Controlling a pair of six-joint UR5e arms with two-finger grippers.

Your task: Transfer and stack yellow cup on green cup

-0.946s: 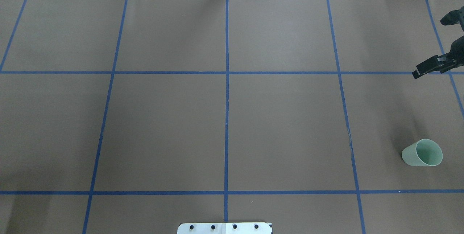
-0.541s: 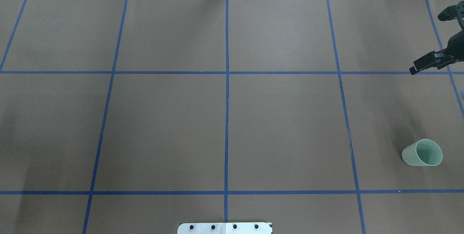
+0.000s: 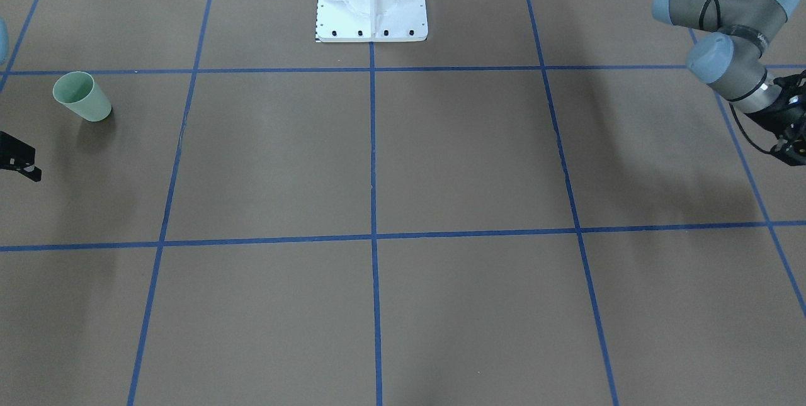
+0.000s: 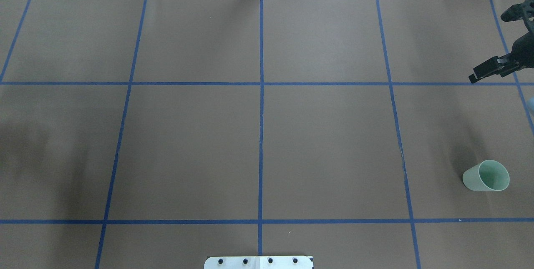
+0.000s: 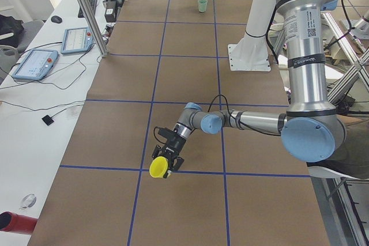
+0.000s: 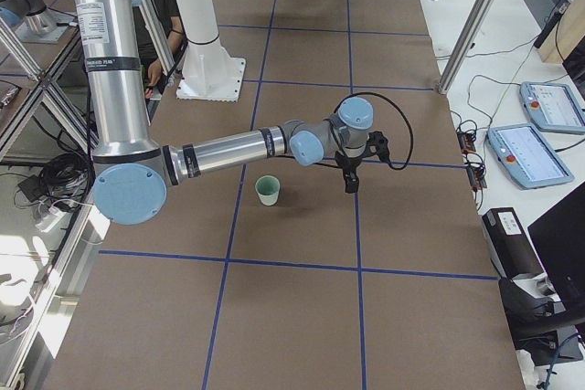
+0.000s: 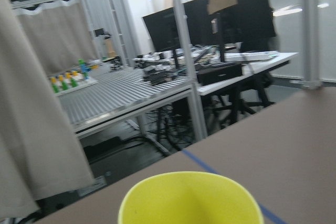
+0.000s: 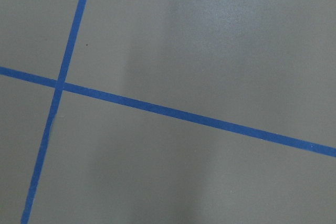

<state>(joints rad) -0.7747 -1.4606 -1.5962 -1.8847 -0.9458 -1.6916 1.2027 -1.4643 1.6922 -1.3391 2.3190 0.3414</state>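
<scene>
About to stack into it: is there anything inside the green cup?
Nothing shows inside the green cup. The overhead view looks in at a slant and shows only its bare pale inner wall. Its own side hides some of the bottom.

The green cup [image 4: 486, 176] is being shown upright on the table [image 4: 333, 144], near the right edge, inside a square of blue tape [image 4: 261, 94]. The right gripper [image 4: 479, 75] is being held over a tape line, well apart from the cup. Its jaws are standing open.
</scene>
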